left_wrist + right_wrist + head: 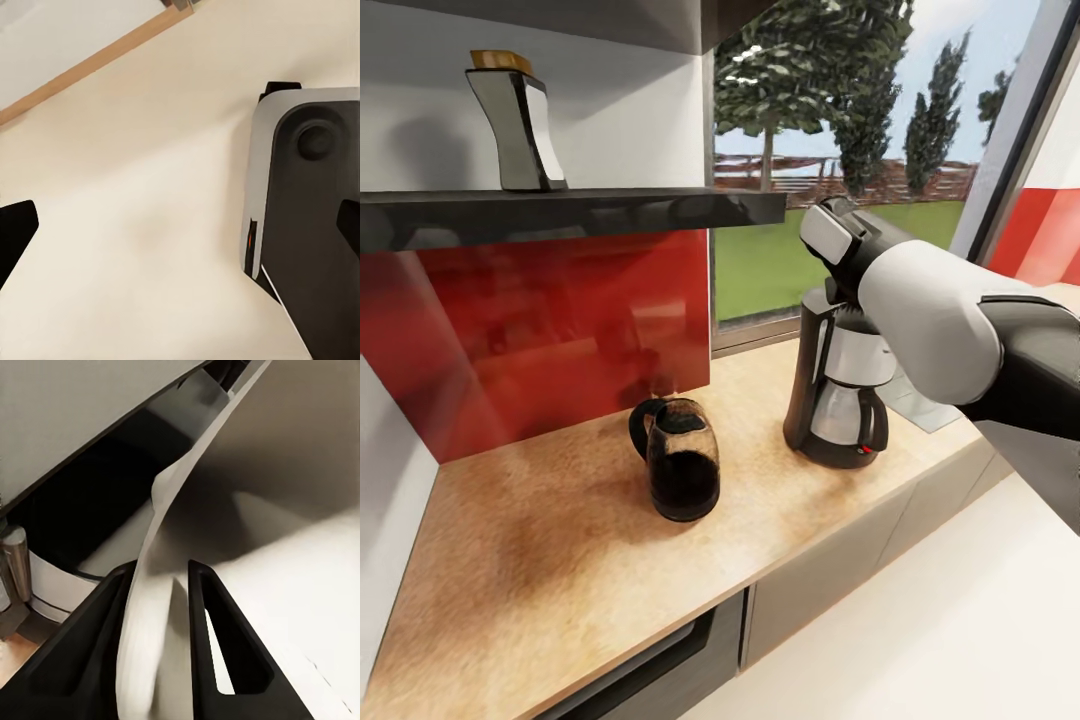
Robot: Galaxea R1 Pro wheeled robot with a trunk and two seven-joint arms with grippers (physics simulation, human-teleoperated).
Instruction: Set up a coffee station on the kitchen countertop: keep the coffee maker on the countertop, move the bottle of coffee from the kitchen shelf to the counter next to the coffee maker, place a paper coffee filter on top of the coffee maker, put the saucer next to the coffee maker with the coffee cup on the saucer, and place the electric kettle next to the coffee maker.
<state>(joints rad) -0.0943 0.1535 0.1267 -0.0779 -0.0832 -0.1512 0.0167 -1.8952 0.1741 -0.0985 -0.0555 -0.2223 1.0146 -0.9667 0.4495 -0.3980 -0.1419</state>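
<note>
While the right arm (930, 310) reaches over the coffee maker (838, 390) on the countertop (560, 560), its gripper (161, 607) pinches a thin white paper filter (172, 532) between both fingers (217, 645), just above the machine's dark top. Left of the coffee maker, a little apart, stands the glass kettle (678, 458) with its dark handle facing far left. Up on the dark shelf (570, 210) at the far left sits the coffee bottle (518, 120), upright. From the left wrist, two dark fingertips (15, 232) sit far apart, so that gripper is spread wide over the pale floor (150, 225) beside the robot's base (307, 217)
</note>
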